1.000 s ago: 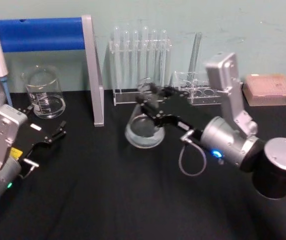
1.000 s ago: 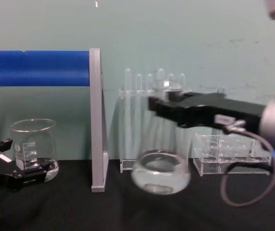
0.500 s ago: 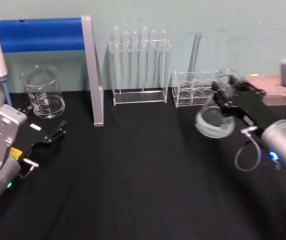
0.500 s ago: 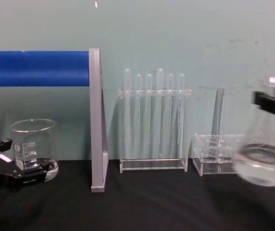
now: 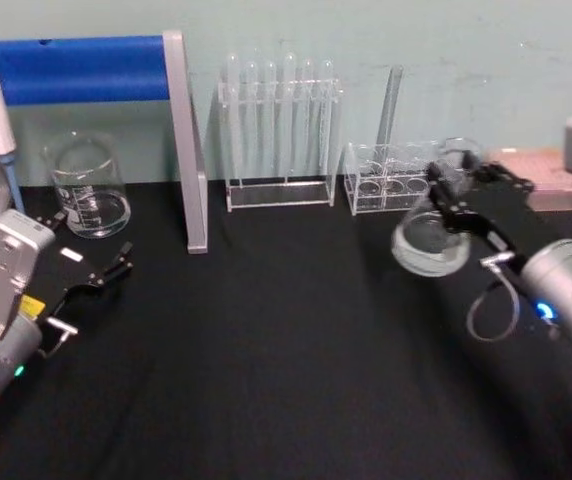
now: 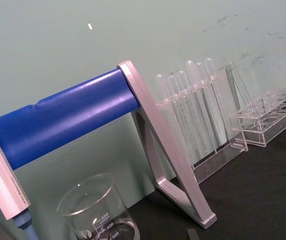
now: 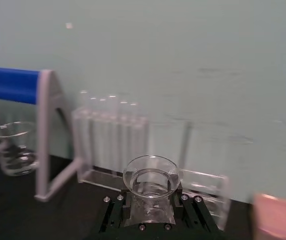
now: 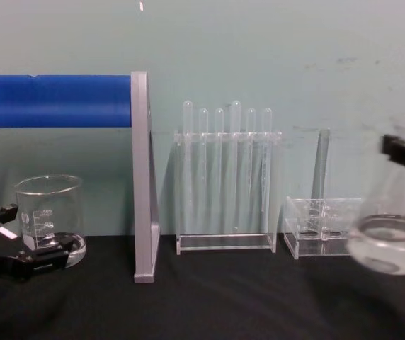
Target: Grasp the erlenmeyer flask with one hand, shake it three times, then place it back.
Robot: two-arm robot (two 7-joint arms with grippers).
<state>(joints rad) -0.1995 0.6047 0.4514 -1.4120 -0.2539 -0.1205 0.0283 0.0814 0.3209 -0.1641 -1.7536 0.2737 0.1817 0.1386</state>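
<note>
Right gripper [image 5: 452,186]: jaws are pinching the neck of the erlenmeyer flask [image 5: 429,242], which is hanging clear above the black surface [image 5: 266,380], just in front of the low clear rack [image 5: 386,178].
Step in hand: the shaking, judging by the lifted flask.
Doing it well: the grip is needing to hold firm under the flared rim, with short swings steering away from the rack.
Left gripper [image 5: 101,275]: idling near the graduated beaker [image 5: 88,188], jaws spread and empty.

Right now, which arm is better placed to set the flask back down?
Right. The right gripper is shut on the neck of the erlenmeyer flask, held tilted over the table; the left gripper lies far away, near the beaker.
</note>
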